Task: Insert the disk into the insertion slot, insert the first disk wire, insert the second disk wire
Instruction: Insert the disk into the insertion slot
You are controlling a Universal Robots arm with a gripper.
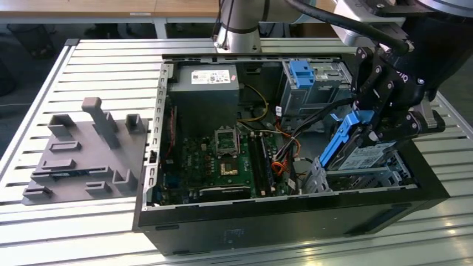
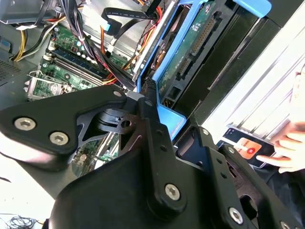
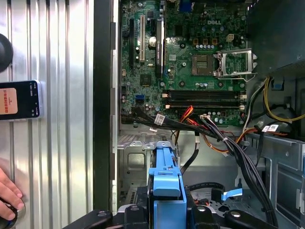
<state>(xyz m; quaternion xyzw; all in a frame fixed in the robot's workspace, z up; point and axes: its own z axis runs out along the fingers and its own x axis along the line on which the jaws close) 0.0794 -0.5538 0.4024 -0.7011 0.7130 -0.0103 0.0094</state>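
The slatted counter [image 1: 96, 55] carries one open computer case [image 1: 296, 221], set toward its edge on the exterior view's right, and one grey fixture plate [image 1: 74, 155] near the opposite edge. Inside the case the tool [image 1: 373, 130] is clamped on the disk [image 1: 360, 156]. The disk hangs tilted, its lower end at the mouth of the insertion slot [image 1: 369, 178] and not yet seated. Whether it touches the metal I cannot tell.

Doing this step well, I judge, means levelling the disk to the slot's line. Its blue carrier should sit square between the perforated walls, and the loose wires [image 1: 284, 149] should stay out from under it.

Counted: one motherboard [image 1: 221, 160], two drive cages — the low slot and the taller cage [image 1: 325, 83] — one tool, one disk, and one hand [image 2: 288, 150] on the counter beside the case.
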